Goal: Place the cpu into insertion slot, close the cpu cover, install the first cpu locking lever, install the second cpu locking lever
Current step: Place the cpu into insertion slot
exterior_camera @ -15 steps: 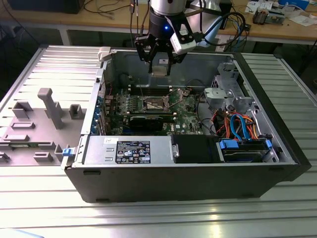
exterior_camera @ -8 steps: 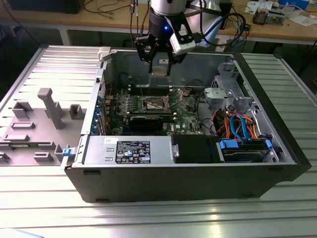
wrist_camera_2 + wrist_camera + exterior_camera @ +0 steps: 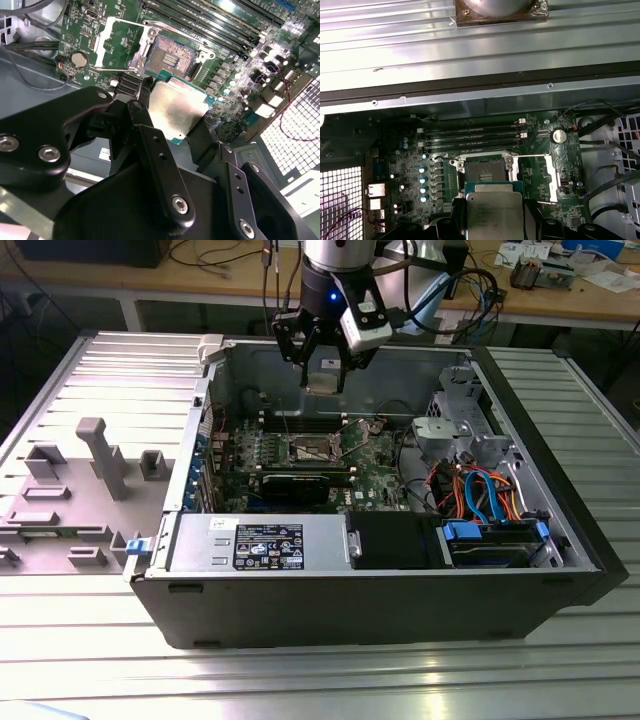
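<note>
The open computer case (image 3: 350,610) holds a green board (image 3: 385,468). In the exterior view, a printed label (image 3: 268,545) sits at the case's 7 o'clock, its lettering too small to read. At 12 o'clock the gripper (image 3: 325,383) clamps the cpu (image 3: 175,112) by its edges, clear of the board. The cpu cover (image 3: 362,428) stands open at 3 o'clock of the bare insertion slot (image 3: 308,448). The chip's faint print is illegible.

Exterior view elevated, wrist views share insertion slot (image 3: 172,55) (image 3: 484,172)
</note>
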`<state>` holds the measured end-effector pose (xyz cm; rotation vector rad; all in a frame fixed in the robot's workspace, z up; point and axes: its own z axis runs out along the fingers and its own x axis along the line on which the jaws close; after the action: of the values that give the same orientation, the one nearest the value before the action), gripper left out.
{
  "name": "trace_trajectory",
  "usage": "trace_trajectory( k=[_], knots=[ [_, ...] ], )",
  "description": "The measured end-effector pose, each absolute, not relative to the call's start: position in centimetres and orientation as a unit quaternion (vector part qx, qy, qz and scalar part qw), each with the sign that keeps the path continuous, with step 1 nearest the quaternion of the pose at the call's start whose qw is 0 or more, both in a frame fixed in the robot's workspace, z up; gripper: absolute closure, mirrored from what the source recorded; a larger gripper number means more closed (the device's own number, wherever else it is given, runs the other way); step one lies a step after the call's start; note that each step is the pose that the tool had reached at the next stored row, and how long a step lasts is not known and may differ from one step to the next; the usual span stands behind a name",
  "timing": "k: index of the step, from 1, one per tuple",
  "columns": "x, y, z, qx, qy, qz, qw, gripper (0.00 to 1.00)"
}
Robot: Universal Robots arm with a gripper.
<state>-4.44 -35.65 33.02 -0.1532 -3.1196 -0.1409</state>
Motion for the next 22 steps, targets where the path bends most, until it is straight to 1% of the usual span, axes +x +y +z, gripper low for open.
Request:
trace_trajectory(
  k=[22],
  knots=[
    [-4.44, -35.66, 32.95, -0.087, -0.995, -0.045, 0.006, 0.45]
  ],
)
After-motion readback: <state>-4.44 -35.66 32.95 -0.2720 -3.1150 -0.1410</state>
